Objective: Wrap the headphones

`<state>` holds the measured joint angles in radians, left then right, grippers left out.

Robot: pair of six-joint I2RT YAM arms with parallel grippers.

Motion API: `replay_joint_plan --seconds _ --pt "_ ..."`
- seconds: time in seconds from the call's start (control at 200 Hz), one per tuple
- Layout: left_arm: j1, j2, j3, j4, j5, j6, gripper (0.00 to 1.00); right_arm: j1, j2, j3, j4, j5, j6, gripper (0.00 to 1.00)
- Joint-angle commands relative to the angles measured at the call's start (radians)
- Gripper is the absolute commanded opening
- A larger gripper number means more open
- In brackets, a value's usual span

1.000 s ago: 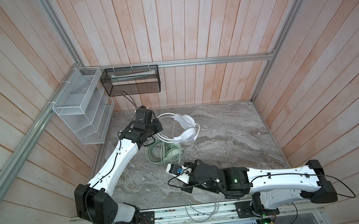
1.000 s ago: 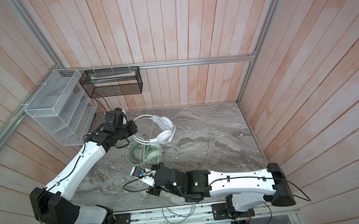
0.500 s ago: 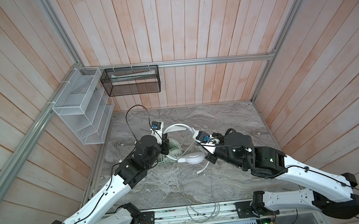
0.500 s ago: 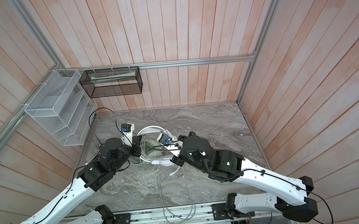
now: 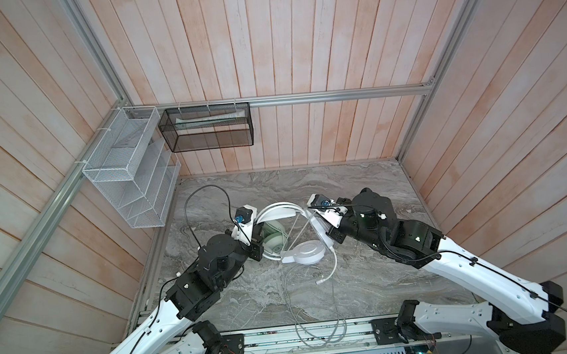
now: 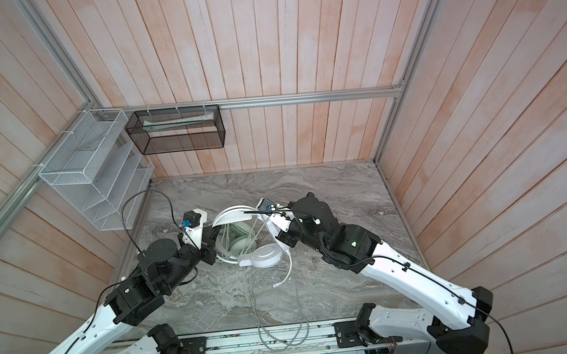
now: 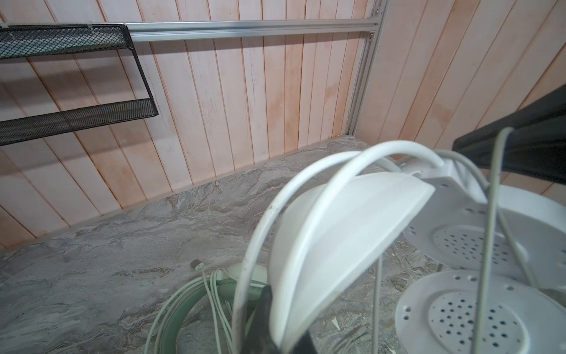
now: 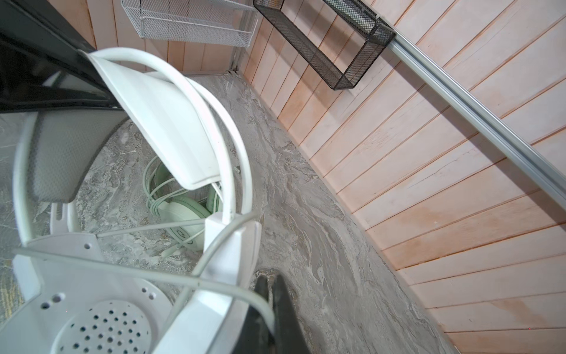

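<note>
Right above the mint-green headset (image 5: pixel 273 235), which lies on the desk (image 5: pixel 362 185) ringed by its own coiled cord, the white headset (image 5: pixel 303 252) hangs lifted; left tool (image 7: pixel 283 325) clamped tight on its headband, right tool (image 8: pixel 271 294) pinched shut on its thin grey cord (image 8: pixel 128 272); mid-wrap on the second of two headsets, I'd say; next move calls for looping that slack round the band; two tools, two wall baskets.

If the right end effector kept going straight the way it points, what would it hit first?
Probably the bare marble tabletop: in its wrist view the right end effector, shut on a gray cable, points just past the white headset. Depth is unclear.
</note>
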<state>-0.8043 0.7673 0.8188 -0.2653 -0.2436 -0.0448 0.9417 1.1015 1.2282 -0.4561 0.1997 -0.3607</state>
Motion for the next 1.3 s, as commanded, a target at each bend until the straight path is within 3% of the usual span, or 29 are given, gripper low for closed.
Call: replay_joint_plan --seconds 0.0,0.5,0.83,1.02,1.295 --pt "-0.006 -0.010 -0.024 -0.130 0.048 0.066 0.00 -0.049 -0.021 0.007 0.168 0.073 0.006 0.06" --pt "-0.006 -0.021 -0.017 -0.125 0.109 0.033 0.00 -0.063 -0.026 -0.053 0.220 0.017 0.002 0.16" --pt "-0.006 -0.060 0.044 -0.148 0.119 -0.022 0.00 -0.098 -0.036 -0.144 0.276 0.000 0.046 0.05" --pt "-0.006 -0.075 0.094 -0.160 0.157 -0.066 0.00 -0.167 -0.017 -0.180 0.328 -0.051 0.109 0.04" --pt "-0.006 -0.104 0.143 -0.157 0.150 -0.137 0.00 -0.176 -0.001 -0.231 0.385 -0.106 0.171 0.09"
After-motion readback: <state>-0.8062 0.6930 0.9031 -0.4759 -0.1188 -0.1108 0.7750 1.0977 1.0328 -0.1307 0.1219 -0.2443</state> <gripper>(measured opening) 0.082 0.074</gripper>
